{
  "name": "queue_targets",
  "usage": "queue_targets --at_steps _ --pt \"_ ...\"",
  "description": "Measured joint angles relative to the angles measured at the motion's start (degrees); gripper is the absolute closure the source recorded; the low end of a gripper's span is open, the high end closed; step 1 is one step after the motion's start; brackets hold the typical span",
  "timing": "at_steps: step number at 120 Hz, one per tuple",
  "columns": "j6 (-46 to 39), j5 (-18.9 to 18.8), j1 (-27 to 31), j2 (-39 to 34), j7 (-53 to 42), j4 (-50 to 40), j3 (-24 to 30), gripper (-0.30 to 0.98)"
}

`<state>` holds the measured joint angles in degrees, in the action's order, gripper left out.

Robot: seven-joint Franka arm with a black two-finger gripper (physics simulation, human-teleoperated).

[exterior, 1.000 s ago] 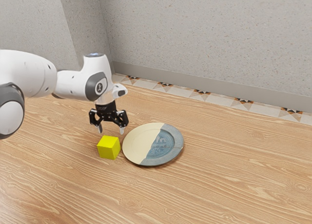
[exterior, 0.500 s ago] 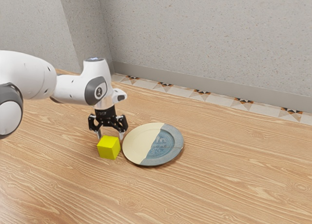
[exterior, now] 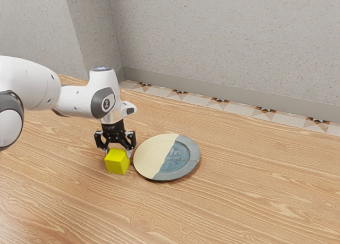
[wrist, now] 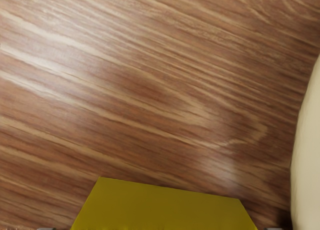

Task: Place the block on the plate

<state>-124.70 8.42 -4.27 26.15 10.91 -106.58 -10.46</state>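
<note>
Block placement, exterior and wrist views. The far faces of the yellow block (exterior: 116,164) are hidden, and the fingertip ends of the gripper (exterior: 118,152) are hard to make out behind its top. In the wrist view the block is cut off by the lower border, with a grey sliver at either side of it; the plate (exterior: 151,156) enters as a pale, cropped curve. The arm (exterior: 79,99) is cut off at the exterior view's left.

Gripper: fingers spread, one to each side of the block, which lies between them without being pinched; whether either finger grazes it cannot be told. Block: on the table (exterior: 239,191), just beside the plate and not on it.

Edges and clearance: a narrow strip of wood separates the block from the plate's cream-coloured rim. Beyond the plate's grey-blue part, open wood extends toward the exterior view's right. The table's far edge borders a patterned tile strip (exterior: 220,104), at the foot of the speckled wall (exterior: 223,42)
</note>
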Motion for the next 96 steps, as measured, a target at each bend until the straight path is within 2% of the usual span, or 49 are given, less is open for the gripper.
queue_targets --at_steps 96 --pt "-0.03 -1.31 -0.12 -0.67 2.32 -0.41 0.03 0.30"
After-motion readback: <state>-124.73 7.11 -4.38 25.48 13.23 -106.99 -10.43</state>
